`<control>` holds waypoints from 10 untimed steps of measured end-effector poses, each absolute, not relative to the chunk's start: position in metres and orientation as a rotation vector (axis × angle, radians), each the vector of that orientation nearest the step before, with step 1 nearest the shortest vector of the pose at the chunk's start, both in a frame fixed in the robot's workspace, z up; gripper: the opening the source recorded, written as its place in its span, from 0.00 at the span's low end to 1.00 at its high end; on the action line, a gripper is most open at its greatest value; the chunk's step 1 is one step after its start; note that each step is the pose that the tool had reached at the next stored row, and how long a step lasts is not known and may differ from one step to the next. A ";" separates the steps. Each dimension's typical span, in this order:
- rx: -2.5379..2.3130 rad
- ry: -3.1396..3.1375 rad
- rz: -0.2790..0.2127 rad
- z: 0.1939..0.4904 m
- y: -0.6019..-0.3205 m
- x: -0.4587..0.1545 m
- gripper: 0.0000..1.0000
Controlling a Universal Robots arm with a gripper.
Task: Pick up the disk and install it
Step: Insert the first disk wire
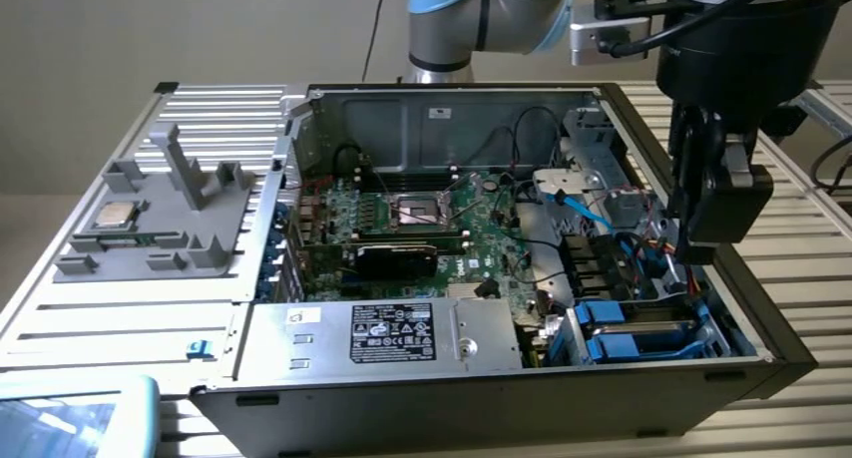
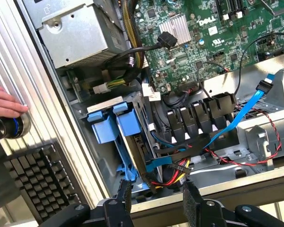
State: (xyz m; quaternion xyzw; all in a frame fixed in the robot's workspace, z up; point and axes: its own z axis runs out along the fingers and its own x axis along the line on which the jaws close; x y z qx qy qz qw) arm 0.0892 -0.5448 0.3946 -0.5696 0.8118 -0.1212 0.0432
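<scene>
Fixture of grey moulded plastic, carrying a small square silver chip, lies well away from my black two-finger gripper, toward the exterior view's left; nearer it, a silver metal box with a black label and the green motherboard sit inside the open black computer case; the silver-grey disk in its blue plastic frame stands slotted inside that case beneath the gripper, apart from it; I see the jaws spread wide, black pads holding nothing.
</scene>
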 end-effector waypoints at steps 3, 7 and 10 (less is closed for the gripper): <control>-1.742 2.482 -0.371 0.395 -0.545 0.089 0.56; -1.742 2.482 -0.371 0.395 -0.545 0.089 0.56; -1.741 2.481 -0.372 0.395 -0.545 0.089 0.56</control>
